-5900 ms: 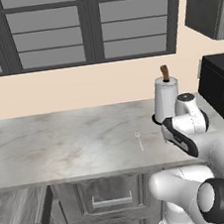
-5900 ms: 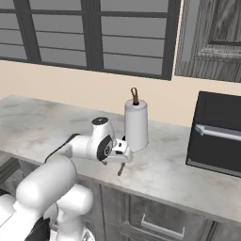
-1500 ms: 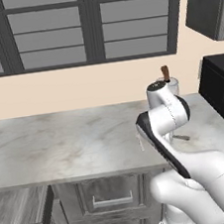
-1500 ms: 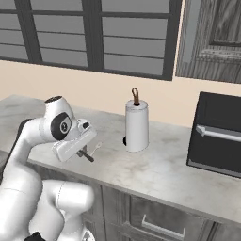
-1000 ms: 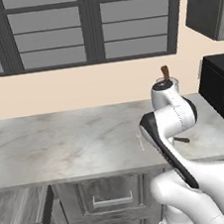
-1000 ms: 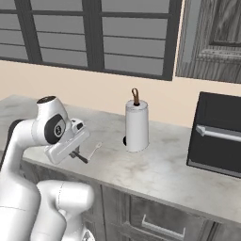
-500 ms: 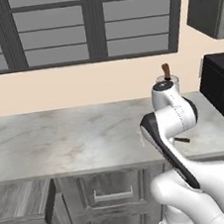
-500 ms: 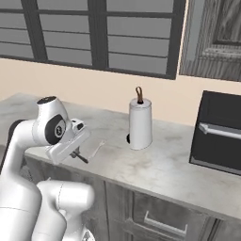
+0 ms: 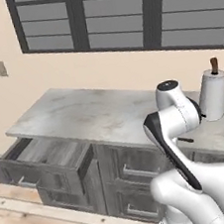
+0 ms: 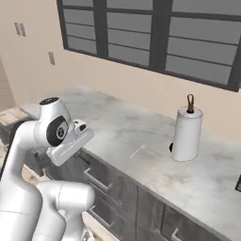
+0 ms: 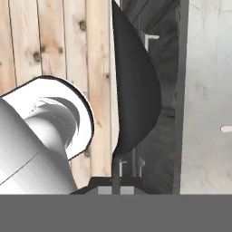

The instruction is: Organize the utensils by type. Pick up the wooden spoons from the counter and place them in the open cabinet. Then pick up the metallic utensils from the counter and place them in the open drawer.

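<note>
Besides the paper towel roll, kitchen counter [image 10: 141, 127] held only the silver fork [image 10: 138, 151]; we saw the gripper [image 11: 117, 179] clamped on the dark grey spoon [image 11: 135, 93], the open drawer [image 9: 49, 153] apparently awaiting both.

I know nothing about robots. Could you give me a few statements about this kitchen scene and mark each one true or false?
1. The gripper is shut on a dark spoon. True.
2. The drawer under the counter is pushed closed. False: it stands pulled open.
3. A paper towel roll stands upright on the counter. True.
4. The silver fork already lies in the drawer. False: it lies on the counter, apart from the paper towel roll.
</note>
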